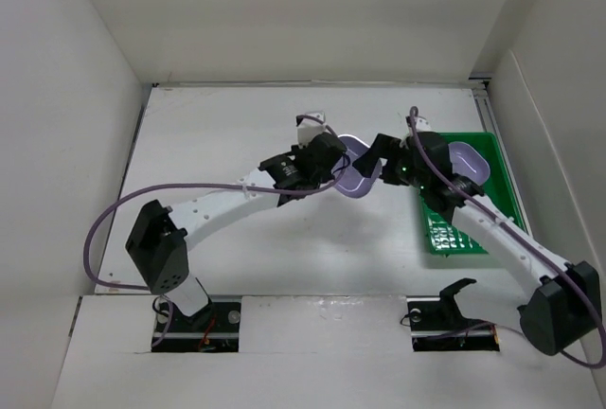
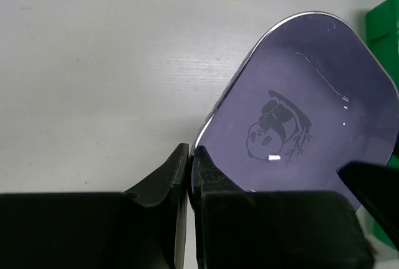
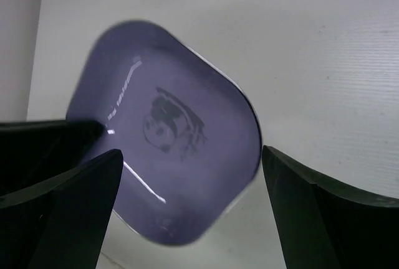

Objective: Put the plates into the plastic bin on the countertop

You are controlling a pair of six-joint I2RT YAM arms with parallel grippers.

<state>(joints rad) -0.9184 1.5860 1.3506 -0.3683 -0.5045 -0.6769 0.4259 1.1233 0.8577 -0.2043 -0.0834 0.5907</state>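
A lavender dish with a panda print (image 1: 358, 182) hangs above the white countertop (image 1: 237, 134), just left of the green plastic bin (image 1: 445, 239). My left gripper (image 1: 339, 165) is shut on its near rim; in the left wrist view the jaws (image 2: 190, 151) pinch the edge of the dish (image 2: 305, 94). My right gripper (image 1: 377, 155) is open at the dish's other side. In the right wrist view its fingers (image 3: 190, 152) straddle the dish (image 3: 165, 132) without touching it. A second lavender dish (image 1: 469, 156) lies in the bin's far end. The other plates are out of view.
White walls bound the countertop on the left, back and right. The bin's corner shows at the right edge of the left wrist view (image 2: 383, 20). The right arm's forearm crosses over the bin's near half.
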